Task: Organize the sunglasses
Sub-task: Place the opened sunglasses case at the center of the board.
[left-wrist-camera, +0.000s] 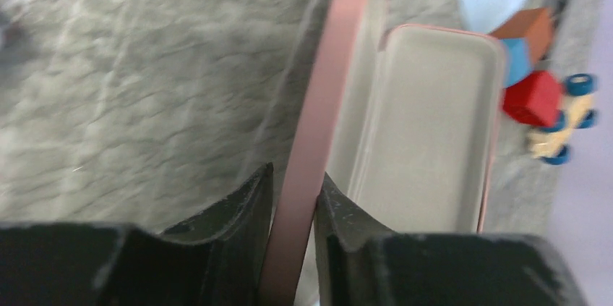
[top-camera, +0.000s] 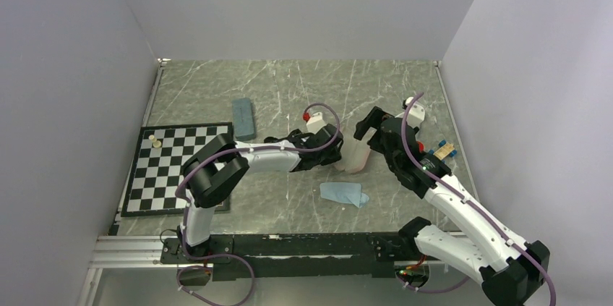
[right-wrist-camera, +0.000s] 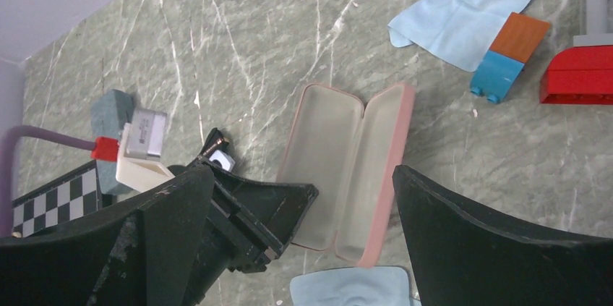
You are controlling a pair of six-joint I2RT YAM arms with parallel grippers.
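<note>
Left hand (left-wrist-camera: 295,183) pinches one rim of an open pink case (right-wrist-camera: 347,168) on the counter (right-wrist-camera: 253,45). Right hand (right-wrist-camera: 302,172) hovers above it, spread wide, holding nothing. Where the sunglasses lie cannot be told.

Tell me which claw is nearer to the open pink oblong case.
Left. The left claw grips the rim of the open pink case; the right claw hangs open above it, apart.

We are looking into a robotics lab cell. Plain pale panels (top-camera: 72,67) wall in a marble-patterned table (top-camera: 289,89). A cabled left arm (top-camera: 267,158) and right arm (top-camera: 463,208) sit on aluminium framing (top-camera: 130,252) at its near edge. Test props, a chessboard mat (top-camera: 173,168) and toy blocks (right-wrist-camera: 509,56), lie on top.
</note>
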